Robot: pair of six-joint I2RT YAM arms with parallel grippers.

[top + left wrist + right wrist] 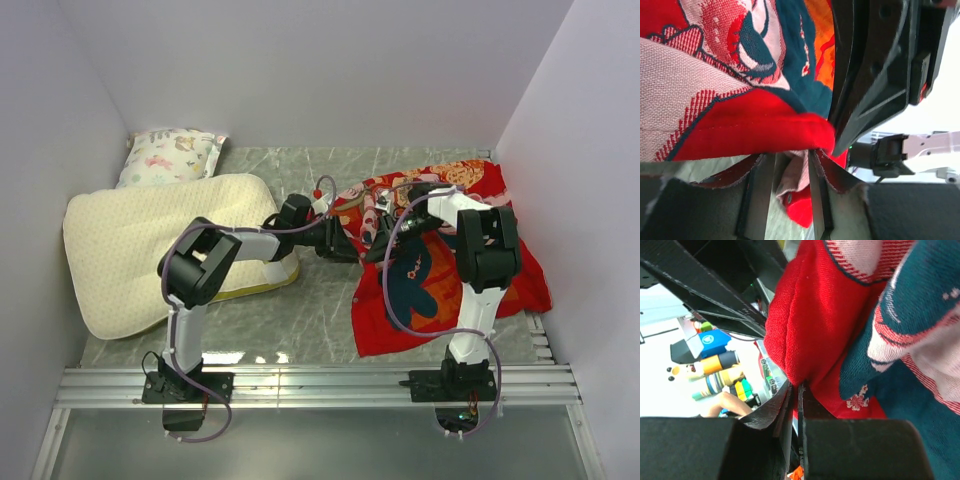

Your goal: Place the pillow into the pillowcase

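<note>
The cream quilted pillow (150, 240) lies at the left of the table, partly under my left arm. The red printed pillowcase (455, 265) lies crumpled at the right. Both grippers meet at its left edge, which is lifted off the table. My left gripper (358, 246) has a fold of the pink-backed hem (796, 172) between its fingers (758, 195). My right gripper (388, 232) is pinched on a thin red edge of the pillowcase (805, 325), its jaws almost touching. In the left wrist view the left gripper (787, 192) faces the right gripper's black body (875, 75).
A white animal-print pillow (172, 155) leans in the back left corner. Grey walls close in the left, back and right. The aluminium rail (320, 385) with both arm bases runs along the near edge.
</note>
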